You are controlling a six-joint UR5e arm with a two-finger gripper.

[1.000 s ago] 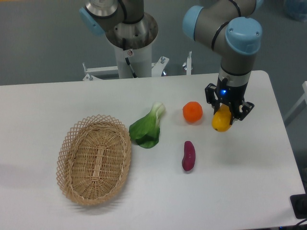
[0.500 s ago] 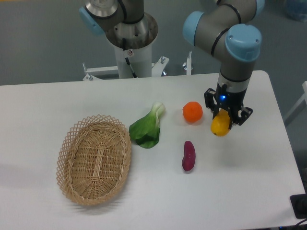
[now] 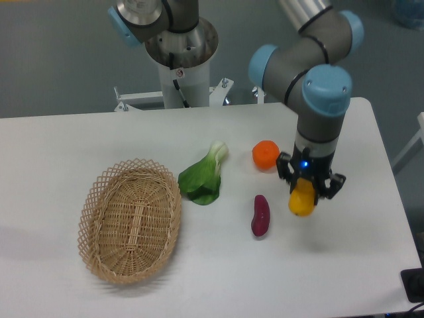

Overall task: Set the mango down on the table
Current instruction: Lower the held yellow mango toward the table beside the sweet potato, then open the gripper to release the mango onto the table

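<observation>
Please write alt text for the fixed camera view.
The gripper holds the mango above the white table, right of a purple sweet potato and an orange. A leafy green and an empty basket lie further left.

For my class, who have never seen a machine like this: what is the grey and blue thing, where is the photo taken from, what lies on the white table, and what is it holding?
The grey and blue thing is a robot arm with jointed segments. At its end is a black two-fingered tool, which is closed on a yellow-orange mango. The mango hangs from the tool above the white table, right of the other items.

There is one photo, taken by a fixed camera looking down at the table from its front side, facing the robot's base.

On the table lie a woven wicker basket at the left, holding nothing, a green leafy vegetable, a round orange fruit and a purple sweet potato.
</observation>
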